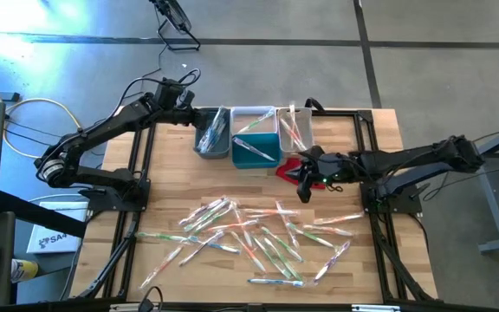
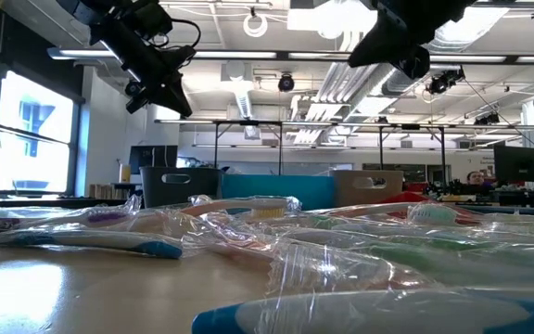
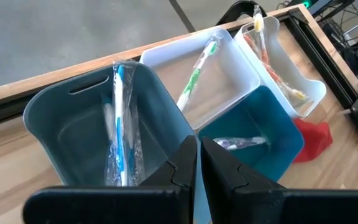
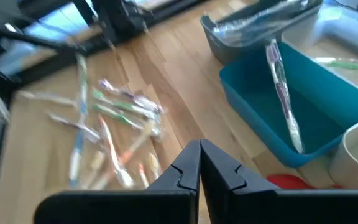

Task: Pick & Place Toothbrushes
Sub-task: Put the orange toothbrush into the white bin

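While the left gripper point(image 3: 199, 163) hangs clenched over the grey bin point(image 3: 73, 134), the right gripper point(image 1: 304, 191) hovers clenched, empty, beside the red cloth point(image 1: 289, 168).

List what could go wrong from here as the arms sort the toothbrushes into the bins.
1. The toothbrushes lie overlapped in crinkly clear wrappers, so a grip may lift two or slip off.
2. The right gripper hangs shut beside the red cloth; descending there could snag it.
3. The left gripper is shut over the grey bin, whose blue toothbrush leans on the wall and could be knocked out.
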Available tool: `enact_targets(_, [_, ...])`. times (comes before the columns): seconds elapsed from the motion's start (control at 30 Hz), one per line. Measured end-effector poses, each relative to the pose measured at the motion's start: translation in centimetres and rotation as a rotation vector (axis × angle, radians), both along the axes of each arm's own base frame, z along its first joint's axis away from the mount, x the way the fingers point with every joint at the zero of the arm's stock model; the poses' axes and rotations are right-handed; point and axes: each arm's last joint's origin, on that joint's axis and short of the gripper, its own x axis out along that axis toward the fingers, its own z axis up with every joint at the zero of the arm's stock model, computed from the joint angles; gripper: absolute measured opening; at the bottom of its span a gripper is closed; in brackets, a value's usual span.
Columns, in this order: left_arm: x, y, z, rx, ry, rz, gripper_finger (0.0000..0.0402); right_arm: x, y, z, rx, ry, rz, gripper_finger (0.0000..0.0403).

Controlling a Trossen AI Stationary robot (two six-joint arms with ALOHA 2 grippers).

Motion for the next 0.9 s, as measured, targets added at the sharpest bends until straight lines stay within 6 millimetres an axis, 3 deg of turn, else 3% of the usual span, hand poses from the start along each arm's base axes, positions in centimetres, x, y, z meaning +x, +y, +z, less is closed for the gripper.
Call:
enact_targets(0.23, [0.0, 0.0, 0.0, -0.038, -0.023, 0.034, 0.0019, 1.3, 0.2, -1.7, -0.096, 0.093, 0.074, 0.0016])
enact_targets(0.6, [0.0, 0.0, 0.0, -0.039, -0.022, 0.036, 0.0019, 3.7, 0.9, -4.5, -0.022, 0.152, 0.260, 0.0121])
enact_targets(0.9, [0.0, 0.0, -0.1, -0.041, -0.020, 0.036, 0.0019, 5.3, 1.3, -8.1, 0.038, 0.274, 0.330, 0.0122])
